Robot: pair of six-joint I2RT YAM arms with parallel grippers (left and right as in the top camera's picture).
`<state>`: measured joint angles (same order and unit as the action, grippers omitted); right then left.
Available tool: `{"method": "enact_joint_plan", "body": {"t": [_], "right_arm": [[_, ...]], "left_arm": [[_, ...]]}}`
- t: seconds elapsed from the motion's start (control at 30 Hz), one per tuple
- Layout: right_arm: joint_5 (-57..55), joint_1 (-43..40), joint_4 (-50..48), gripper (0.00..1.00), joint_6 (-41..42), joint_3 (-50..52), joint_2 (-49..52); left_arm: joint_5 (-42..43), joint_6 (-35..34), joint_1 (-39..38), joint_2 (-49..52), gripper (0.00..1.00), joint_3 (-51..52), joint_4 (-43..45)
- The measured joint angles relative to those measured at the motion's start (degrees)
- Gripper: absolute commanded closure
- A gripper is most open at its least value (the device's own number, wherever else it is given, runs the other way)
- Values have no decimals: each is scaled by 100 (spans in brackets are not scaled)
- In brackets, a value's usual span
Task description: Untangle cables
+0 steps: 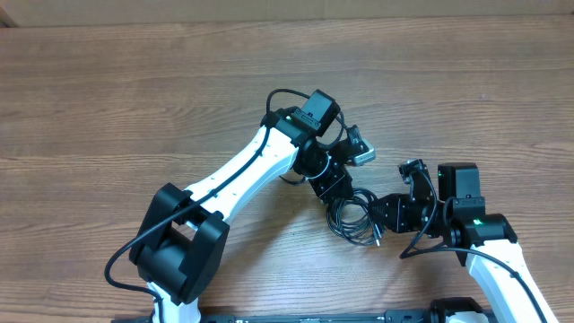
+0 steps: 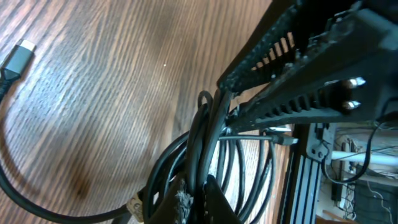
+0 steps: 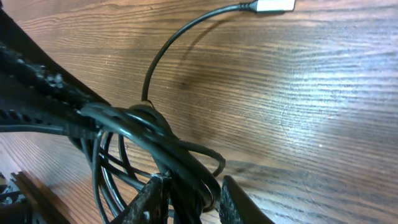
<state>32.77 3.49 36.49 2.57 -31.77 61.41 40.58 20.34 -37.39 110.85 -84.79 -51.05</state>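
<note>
The cables (image 1: 352, 215) are thin black cords coiled in a bundle held above the wooden table between the two arms. My left gripper (image 1: 334, 190) is shut on several strands of the coil (image 2: 205, 155). My right gripper (image 1: 381, 213) reaches for the same bundle (image 3: 186, 168) from the other side. One loose strand ends in a silver plug (image 2: 17, 59) on the wood. Another strand arcs off to a white-tipped plug (image 3: 273, 6). In the overhead view the arms hide much of the coil.
The brown wooden table (image 1: 134, 99) stretches far to the left and back. The left arm's white links (image 1: 242, 175) cross the middle. The right arm's base (image 1: 489, 238) sits at the front right. A metal frame (image 2: 308, 180) shows past the table edge.
</note>
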Motion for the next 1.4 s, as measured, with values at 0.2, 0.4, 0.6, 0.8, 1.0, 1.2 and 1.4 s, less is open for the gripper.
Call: {"method": "enact_joint_plan", "body": {"t": [0.2, 0.4, 0.6, 0.8, 1.0, 1.2, 1.4], "right_arm": [[85, 0, 55, 91, -13, 0, 0], [138, -2, 57, 88, 0, 0, 0], [199, 0, 170, 77, 0, 0, 0], [236, 0, 256, 80, -2, 0, 0], [240, 0, 232, 84, -4, 0, 0], [236, 0, 146, 94, -4, 0, 0], [157, 0, 474, 96, 271, -13, 0]], "left_arm": [[81, 48, 4, 0, 96, 0, 42], [79, 72, 39, 0, 96, 0, 66], [81, 66, 212, 0, 96, 0, 85], [149, 66, 323, 0, 96, -2, 98], [428, 68, 330, 0, 96, 0, 136], [629, 68, 332, 0, 96, 0, 142], [721, 68, 474, 0, 96, 0, 175]]}}
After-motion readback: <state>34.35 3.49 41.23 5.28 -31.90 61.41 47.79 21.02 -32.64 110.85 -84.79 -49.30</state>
